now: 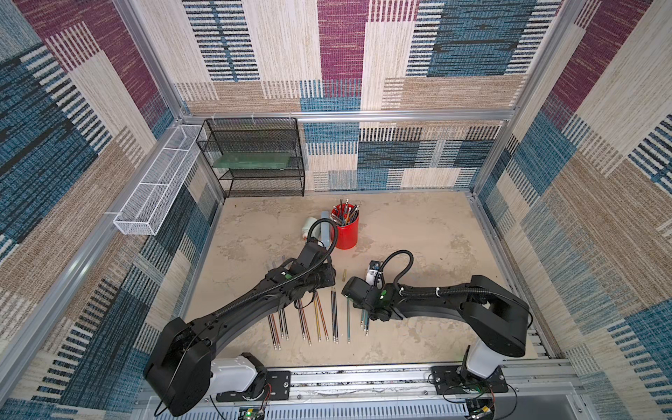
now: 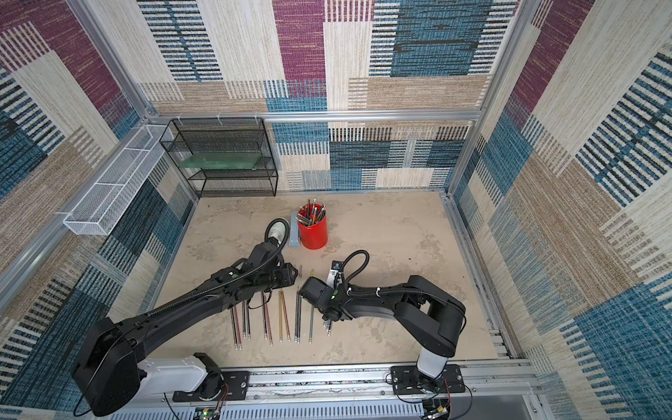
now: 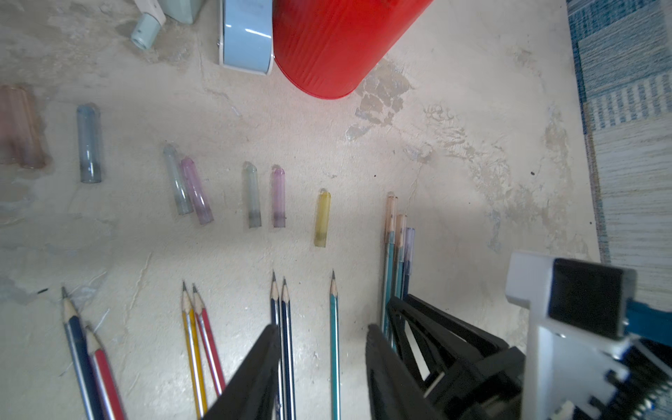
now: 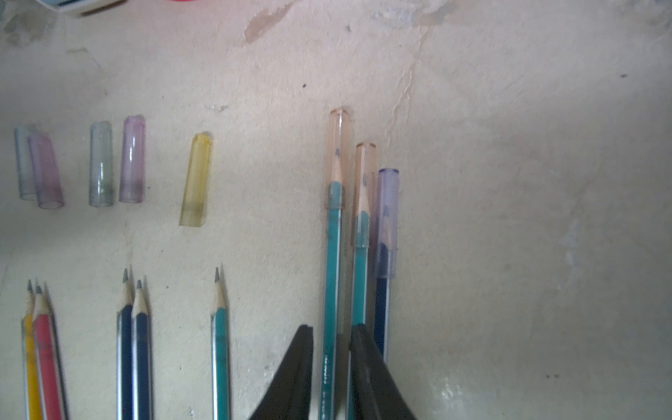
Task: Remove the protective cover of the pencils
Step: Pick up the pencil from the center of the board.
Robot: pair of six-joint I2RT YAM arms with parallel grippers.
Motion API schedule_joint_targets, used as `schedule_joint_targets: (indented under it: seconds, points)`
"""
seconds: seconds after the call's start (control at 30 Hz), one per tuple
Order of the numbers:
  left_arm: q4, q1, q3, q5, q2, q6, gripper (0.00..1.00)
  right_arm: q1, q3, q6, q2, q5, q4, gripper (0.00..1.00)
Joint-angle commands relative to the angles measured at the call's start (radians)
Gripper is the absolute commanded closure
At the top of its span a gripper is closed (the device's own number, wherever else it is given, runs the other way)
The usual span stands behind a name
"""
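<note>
The pencils [image 1: 305,322] lie in a row on the beige table. In both wrist views, several of them show bare sharpened tips, with loose translucent covers lined up beyond them, a yellow cover [image 3: 322,218] nearest. Three pencils at the row's right end still wear covers: two peach [image 4: 340,156] [image 4: 364,189] and one purple [image 4: 387,218]. My left gripper [image 3: 322,329] is open above a bare teal pencil [image 3: 334,327] on the table. My right gripper [image 4: 331,329] straddles the capped teal pencil [image 4: 332,272], with slim gaps on both sides.
A red cup [image 1: 345,232] with more pencils stands behind the row, with a light blue sharpener [image 3: 247,36] beside it. A black mesh shelf [image 1: 254,156] and a white wire basket [image 1: 156,189] are at the back left.
</note>
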Motion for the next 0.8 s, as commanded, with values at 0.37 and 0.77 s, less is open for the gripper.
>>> schedule_joint_targets:
  seconds: [0.37,0.77]
  points:
    - [0.057,0.017,-0.052,-0.004,-0.058,-0.020,0.57,0.001,0.053,-0.015,0.083,-0.012,-0.023,0.79]
    - [0.099,0.034,-0.106,0.006,-0.111,-0.040,0.51,0.001,0.068,-0.015,0.110,-0.015,-0.042,0.82]
